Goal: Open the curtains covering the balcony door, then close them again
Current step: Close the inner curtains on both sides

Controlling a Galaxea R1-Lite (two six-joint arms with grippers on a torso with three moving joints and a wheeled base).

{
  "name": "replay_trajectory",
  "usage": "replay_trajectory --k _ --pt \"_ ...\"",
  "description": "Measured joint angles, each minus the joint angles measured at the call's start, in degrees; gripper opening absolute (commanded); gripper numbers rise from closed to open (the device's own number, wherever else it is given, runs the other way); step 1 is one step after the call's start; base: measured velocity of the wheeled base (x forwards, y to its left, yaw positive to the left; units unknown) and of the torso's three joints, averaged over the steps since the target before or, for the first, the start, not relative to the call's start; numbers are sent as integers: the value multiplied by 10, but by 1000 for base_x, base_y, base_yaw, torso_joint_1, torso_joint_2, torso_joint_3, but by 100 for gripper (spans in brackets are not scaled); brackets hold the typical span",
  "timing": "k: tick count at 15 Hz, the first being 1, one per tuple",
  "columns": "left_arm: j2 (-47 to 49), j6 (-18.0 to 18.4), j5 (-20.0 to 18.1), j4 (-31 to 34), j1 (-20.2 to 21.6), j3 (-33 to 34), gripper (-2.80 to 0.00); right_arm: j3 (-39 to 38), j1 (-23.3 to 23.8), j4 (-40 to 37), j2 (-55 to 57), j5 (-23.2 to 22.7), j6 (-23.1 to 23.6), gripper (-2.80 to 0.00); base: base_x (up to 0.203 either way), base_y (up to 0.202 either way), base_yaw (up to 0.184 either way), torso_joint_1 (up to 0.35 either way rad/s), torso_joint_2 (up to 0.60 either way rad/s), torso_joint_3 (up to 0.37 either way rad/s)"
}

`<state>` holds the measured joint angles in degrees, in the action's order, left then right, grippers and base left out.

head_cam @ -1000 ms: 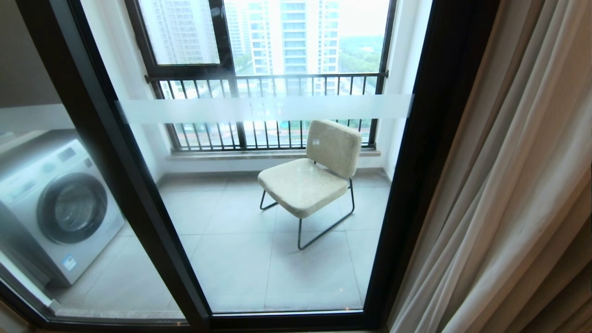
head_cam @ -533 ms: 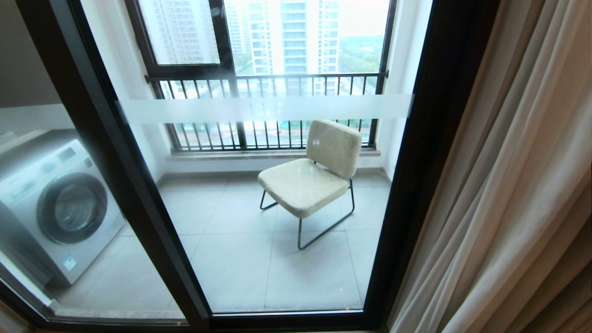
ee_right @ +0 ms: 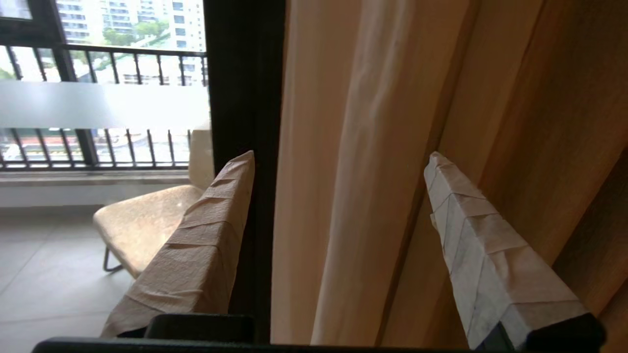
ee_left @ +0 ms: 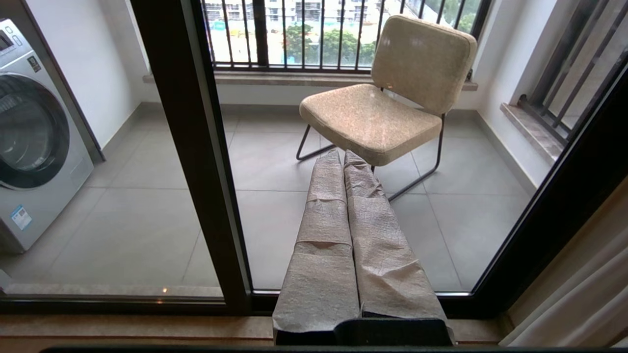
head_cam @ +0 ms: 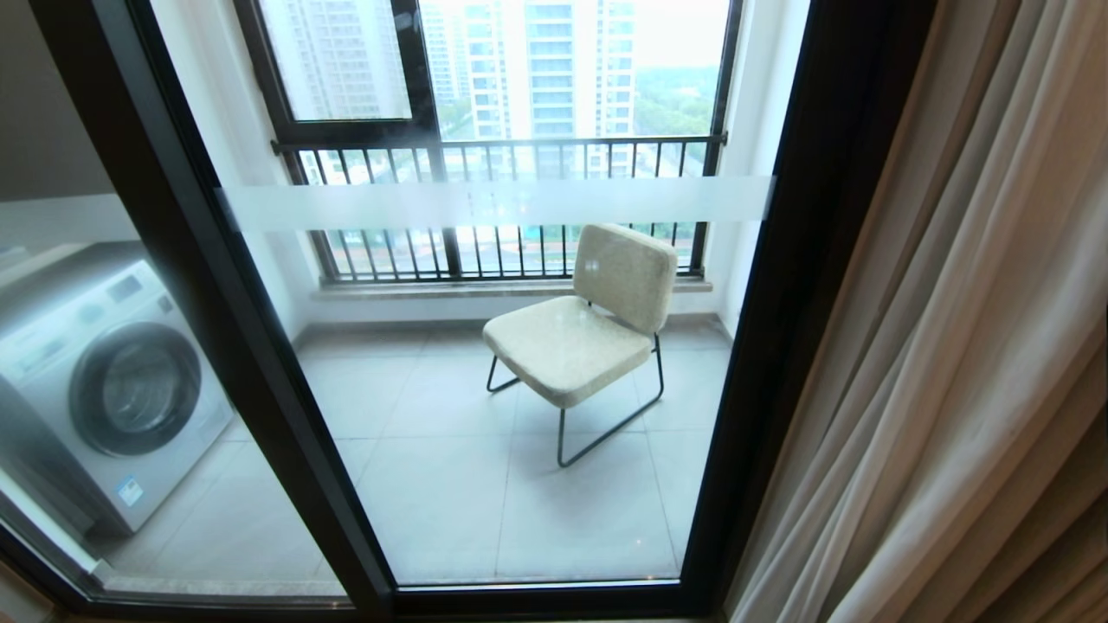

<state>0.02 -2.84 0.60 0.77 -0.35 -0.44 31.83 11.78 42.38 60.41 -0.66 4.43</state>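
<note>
Lining up on the curtains (ee_right: pixel 373 147) now, I have the right tool (ee_right: pixel 338 162) spread wide, its two wrapped fingers (ee_right: pixel 201 255) straddling the nearest beige folds without touching them. The curtains hang bunched just beside the balcony door (head_cam: pixel 805 260), on its right-hand frame, so the glass is uncovered and I look straight through it to the chair (head_cam: pixel 589 320) and the washing machine (head_cam: pixel 112 389) beyond. By that, I judge the opening half is done and I am on the closing half, at the approach to a grasp.

Next I need to push the fingers in around a good fold near the door frame, close firmly on it, then draw the fabric across the glass; a thin pinch may well slip out.

The left tool (ee_left: pixel 341 157) is pressed shut, empty, parked low and pointing at the door glass.

From the head view neither arm shows at all. The curtain rail and hem are cut off, and I cannot tell whether a sheer layer hides among those folds.
</note>
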Motion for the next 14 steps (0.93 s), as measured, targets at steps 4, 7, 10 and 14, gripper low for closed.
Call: replay_trajectory --k 4,7,10,14 --pt "0 0 0 0 0 0 -280 77 33 22 97 -1 1 0 0 0 0 0 0 0" --pt "0 0 0 0 0 0 -280 117 35 73 168 -3 -4 0 0 0 0 0 0 0" --pt "0 0 0 0 0 0 -280 166 36 102 235 -4 -12 0 0 0 0 0 0 0" --pt "0 0 0 0 0 0 -280 219 35 105 297 -4 -13 0 0 0 0 0 0 0"
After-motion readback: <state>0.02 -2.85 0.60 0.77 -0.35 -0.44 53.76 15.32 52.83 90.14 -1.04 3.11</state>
